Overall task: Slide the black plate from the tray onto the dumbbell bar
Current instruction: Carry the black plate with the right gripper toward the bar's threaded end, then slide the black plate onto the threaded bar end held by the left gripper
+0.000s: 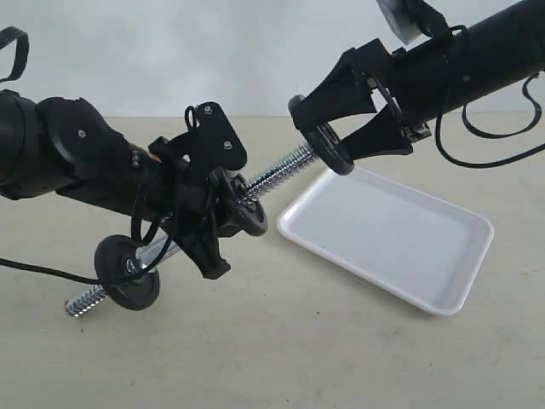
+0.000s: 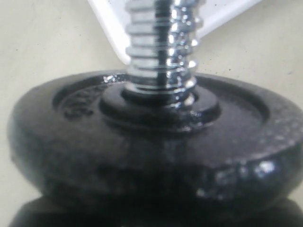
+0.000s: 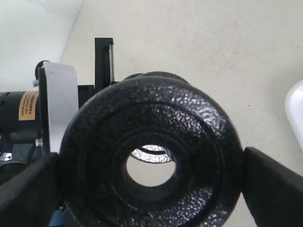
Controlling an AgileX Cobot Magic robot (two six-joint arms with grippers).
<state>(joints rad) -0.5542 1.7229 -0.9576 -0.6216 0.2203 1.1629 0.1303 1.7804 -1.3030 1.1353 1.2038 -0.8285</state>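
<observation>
Gripping black plate (image 3: 156,116) (orange label (image 3: 29,105) illegible).

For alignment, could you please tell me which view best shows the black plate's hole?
Right wrist view: the black plate faces the camera, hole fully visible. Exterior view shows it nearly edge-on; left wrist view misses it.

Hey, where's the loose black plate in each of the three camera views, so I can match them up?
Exterior: black plate upper middle, at the bar's end.
Left wrist: not in it; that disc is a bolted one.
Right wrist: fills the centre.
Shared landmark: the threaded bar, in all three.
</observation>
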